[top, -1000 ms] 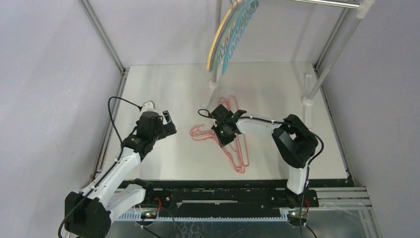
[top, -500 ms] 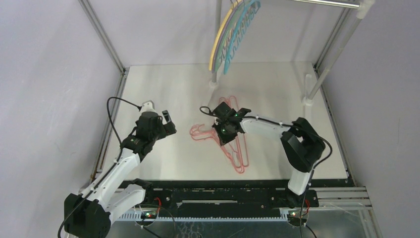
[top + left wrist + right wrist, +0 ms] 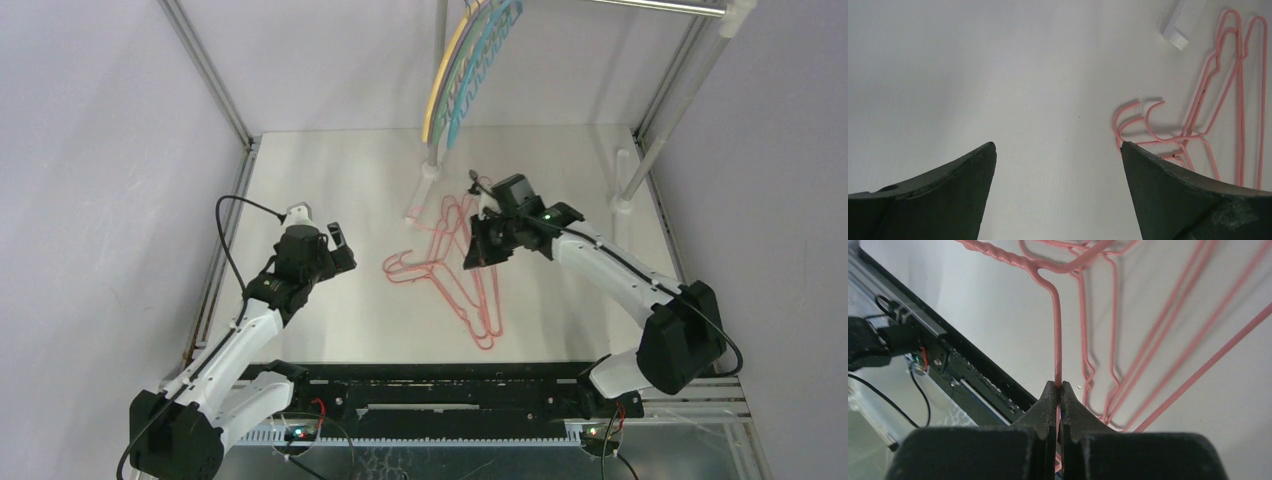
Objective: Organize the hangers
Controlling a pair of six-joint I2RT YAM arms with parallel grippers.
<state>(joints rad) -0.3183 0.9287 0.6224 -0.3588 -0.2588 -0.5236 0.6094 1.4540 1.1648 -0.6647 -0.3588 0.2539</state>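
Now | right claw (image 3: pixel 1059 386) pinching pink hanger (image 3: pixel 1058 340) wire, arm stretched forward | left claw (image 3: pixel 1058 145) wide, hovering

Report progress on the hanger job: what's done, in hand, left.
Done: the yellow, purple and teal hangers hang at the back. In hand: the right gripper is shut on one pink hanger by its wire. Left: the other pink hangers lie tangled on the table; the left gripper hovers open and empty beside them.
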